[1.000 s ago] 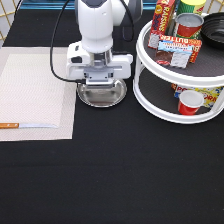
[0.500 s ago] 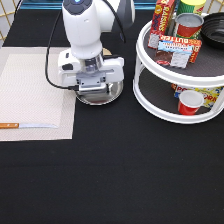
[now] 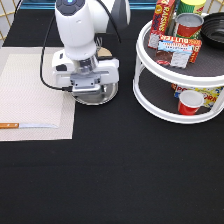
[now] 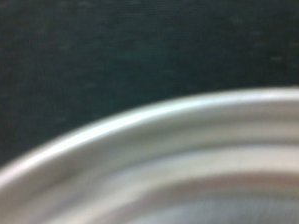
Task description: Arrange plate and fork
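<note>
The shiny silver plate [image 3: 102, 96] lies on the black cloth just right of the placemat, mostly covered by the robot hand. My gripper [image 3: 91, 88] is low over the plate, inside its rim on the exterior view's left side. The white hand hides how it meets the plate. In the wrist view the plate's curved raised rim [image 4: 153, 135] fills the picture from very close, with black cloth beyond it. The fork is out of view.
A beige placemat [image 3: 30, 95] lies at the exterior view's left, with an orange-handled knife [image 3: 27, 125] along its bottom edge. A tan wooden disc [image 3: 105, 52] peeks out behind the arm. A white two-tier turntable [image 3: 150, 95] with cans, boxes and a red cup [image 3: 189, 102] stands at the right.
The arm has swung to the exterior view's left and its hand has come lower over the plate. The plate has shifted slightly left towards the placemat.
</note>
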